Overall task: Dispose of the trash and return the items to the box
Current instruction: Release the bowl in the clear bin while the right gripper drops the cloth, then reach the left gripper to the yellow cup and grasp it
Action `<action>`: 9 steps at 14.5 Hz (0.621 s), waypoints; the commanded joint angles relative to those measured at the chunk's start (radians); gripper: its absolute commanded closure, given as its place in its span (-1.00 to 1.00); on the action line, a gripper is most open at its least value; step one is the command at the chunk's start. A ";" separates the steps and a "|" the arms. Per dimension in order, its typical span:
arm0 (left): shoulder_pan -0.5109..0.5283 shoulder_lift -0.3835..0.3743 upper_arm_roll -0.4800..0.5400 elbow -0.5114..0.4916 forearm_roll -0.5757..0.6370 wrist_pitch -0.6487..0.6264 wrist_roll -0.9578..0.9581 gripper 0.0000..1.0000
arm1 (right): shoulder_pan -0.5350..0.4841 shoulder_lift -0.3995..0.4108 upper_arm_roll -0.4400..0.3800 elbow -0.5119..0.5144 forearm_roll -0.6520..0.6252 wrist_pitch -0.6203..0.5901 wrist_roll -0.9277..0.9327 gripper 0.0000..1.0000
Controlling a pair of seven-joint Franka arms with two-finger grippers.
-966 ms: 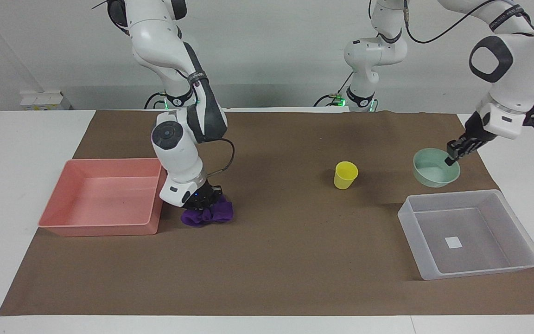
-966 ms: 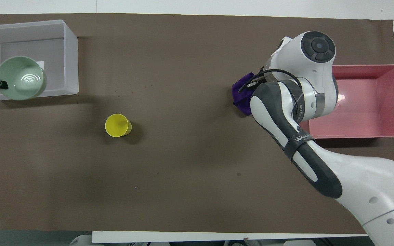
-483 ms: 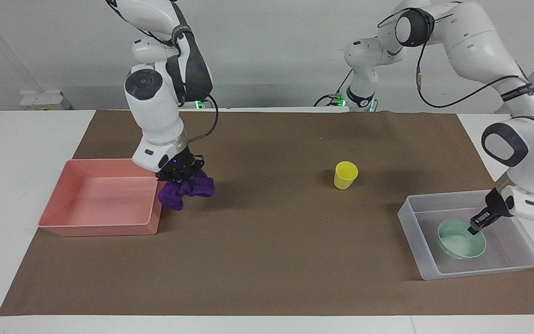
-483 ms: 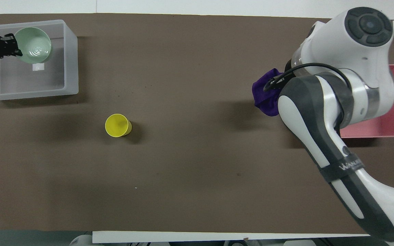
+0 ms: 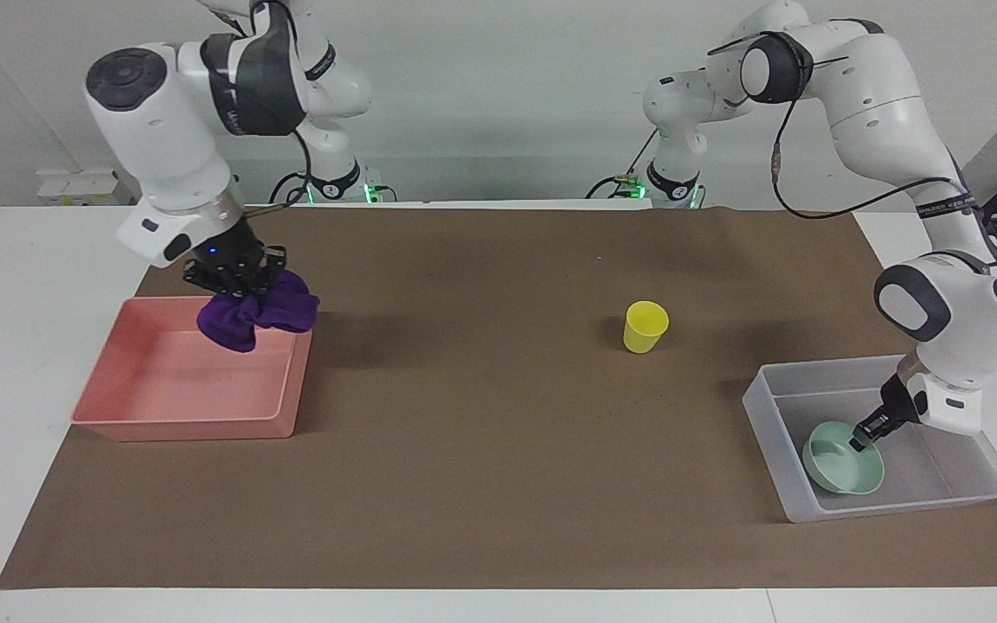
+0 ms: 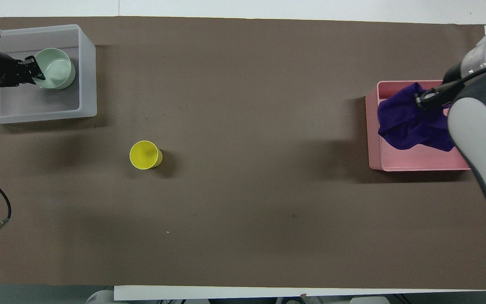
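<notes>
Brown paper covers the tabletop (image 5: 498,484) between two Franka arms. Right gripper (image 5: 234,279) hangs over the salmon-pink tray (image 5: 118,381) at the right arm's end, jaws clamped on the purple cloth wad (image 5: 252,316), which dangles above the tray floor without touching it. Left gripper (image 5: 864,438) reaches into the clear-grey box (image 5: 974,497) at the left arm's end, jaws opening at the rim of the mint-green bowl (image 5: 840,472), which sits tilted, low in the box near its wall. Yellow cup (image 5: 644,326) stands upright on the paper, well apart from both containers and nearer to the robots than the box.

Step in hand, by judgement: two deposits at once, trash over its tray, bowl being let go. Next, each pair of jaws must open fully and lift clear; the cup remains to be fetched.

Whether the bowl rests on the box floor cannot be told. The overhead view cuts off the right arm and hides part of the pink tray; the bowl covers the box's sticker.
</notes>
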 commanded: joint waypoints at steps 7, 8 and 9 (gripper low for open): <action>-0.181 -0.485 -0.001 -0.253 0.010 -0.381 -0.103 -0.98 | -0.131 0.004 0.014 -0.277 -0.008 0.279 -0.099 0.94; -0.230 -0.534 -0.003 -0.334 0.010 -0.374 -0.111 -0.98 | -0.131 0.013 0.016 -0.297 -0.010 0.319 -0.099 0.89; -0.282 -0.570 -0.001 -0.411 0.010 -0.352 -0.116 -0.98 | -0.131 0.021 0.016 -0.317 -0.008 0.353 -0.099 0.82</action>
